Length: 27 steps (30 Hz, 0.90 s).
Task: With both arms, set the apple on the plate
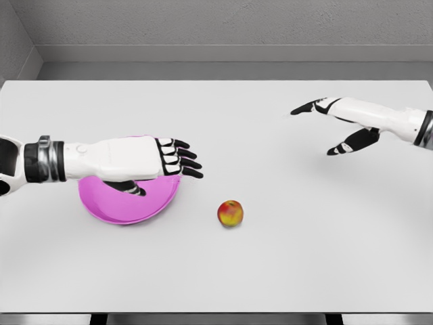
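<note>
Apple (231, 213) lies free on the white worktop (284, 271), near the middle and just right of the pink plate (128, 203). The left robot hand (172, 159), fingers extended and holding nothing, hovers over the plate's far part; the apple sits to its right and nearer. The right robot hand (338, 125), spread wide and empty, hangs well apart at the far right. The left is closer, and nothing stands between either hand and the fruit.

White arms, black-and-grey wrist bands, each robot hand (145, 160) white with black fingers.
</note>
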Motion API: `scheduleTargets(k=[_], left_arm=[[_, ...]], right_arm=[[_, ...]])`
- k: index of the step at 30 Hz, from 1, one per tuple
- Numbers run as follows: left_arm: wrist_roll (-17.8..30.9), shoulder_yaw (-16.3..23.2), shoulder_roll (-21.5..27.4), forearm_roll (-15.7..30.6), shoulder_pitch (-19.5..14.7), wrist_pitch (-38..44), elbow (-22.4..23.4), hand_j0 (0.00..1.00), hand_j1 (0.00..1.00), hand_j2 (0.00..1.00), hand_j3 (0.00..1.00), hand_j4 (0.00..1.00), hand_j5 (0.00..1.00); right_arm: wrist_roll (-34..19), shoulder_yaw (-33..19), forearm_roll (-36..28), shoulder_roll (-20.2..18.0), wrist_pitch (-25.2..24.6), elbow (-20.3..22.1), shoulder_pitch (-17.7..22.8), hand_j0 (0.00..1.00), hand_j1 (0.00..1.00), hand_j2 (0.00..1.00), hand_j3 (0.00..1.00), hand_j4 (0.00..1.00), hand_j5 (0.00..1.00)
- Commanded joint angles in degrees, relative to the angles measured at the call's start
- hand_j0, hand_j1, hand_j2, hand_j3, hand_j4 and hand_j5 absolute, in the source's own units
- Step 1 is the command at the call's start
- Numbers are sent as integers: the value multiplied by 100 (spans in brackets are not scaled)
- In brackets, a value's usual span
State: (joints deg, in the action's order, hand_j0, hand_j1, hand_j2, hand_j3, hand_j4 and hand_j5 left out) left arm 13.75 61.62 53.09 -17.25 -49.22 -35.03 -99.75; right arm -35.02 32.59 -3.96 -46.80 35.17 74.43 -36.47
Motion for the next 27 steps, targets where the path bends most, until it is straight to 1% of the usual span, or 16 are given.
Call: scheduleTargets(k=[1,2,4,7,11,13,15,16,17,18,19,22,23,24,27], left_arm=[[93,351,-501,29,0,3,-1,100,100,100,100,100,100],[93,377,-624,29,0,3,8,100,100,100,100,100,100],[93,377,-694,29,-9,3,8,100,100,100,100,100,100],[102,377,-932,20,0,3,34,100,100,100,100,100,100],[102,377,-1002,20,-27,3,52,100,100,100,100,100,100],[102,377,-1002,-6,-18,3,60,100,100,100,100,100,100],[102,377,-1029,-287,-18,3,254,100,100,100,100,100,100],[102,386,-1125,-498,-9,3,394,100,100,100,100,100,100],[93,500,-1125,-639,-9,3,552,100,100,100,100,100,100],[75,693,-1152,-657,-26,3,877,100,100,100,100,100,100],[75,702,-1292,-657,-35,3,1001,100,100,100,100,100,100],[84,729,-1354,-657,-53,3,1001,100,100,100,100,100,100],[84,799,-1503,-665,-53,3,992,100,100,100,100,100,100],[84,966,-1705,-657,-62,3,966,100,100,100,100,100,100],[84,1010,-1899,-639,-106,3,922,100,100,100,100,100,100]], right_arm=[[2,-280,-44,-83,-17,-16,9,100,100,100,100,100,100],[2,-288,-44,-83,-17,-16,44,100,100,100,100,100,100],[2,-367,-53,-83,-17,-16,53,100,100,100,100,100,100],[2,-517,-53,-83,-17,-16,263,100,100,100,100,100,100],[2,-710,-53,-92,-17,-8,307,100,100,100,100,100,100],[2,-807,-53,-233,-17,-7,334,100,100,100,100,100,100],[2,-816,-53,-241,-17,-7,334,100,100,100,100,100,100],[2,-816,-53,-241,-17,-7,343,100,100,100,100,100,100],[2,-816,-53,-241,-17,-16,369,100,100,100,100,100,100],[2,-816,-53,-241,-17,-16,369,100,100,100,100,100,100],[2,-816,-53,-241,-17,-16,360,100,100,100,100,100,100],[2,-816,-53,-241,-17,-16,360,100,100,100,100,100,100],[2,-816,-53,-233,-17,-16,360,100,100,100,100,100,100],[2,-816,-53,-233,-17,-16,360,100,100,100,100,100,100],[2,-816,-53,-233,-17,-16,369,100,100,100,100,100,100]])
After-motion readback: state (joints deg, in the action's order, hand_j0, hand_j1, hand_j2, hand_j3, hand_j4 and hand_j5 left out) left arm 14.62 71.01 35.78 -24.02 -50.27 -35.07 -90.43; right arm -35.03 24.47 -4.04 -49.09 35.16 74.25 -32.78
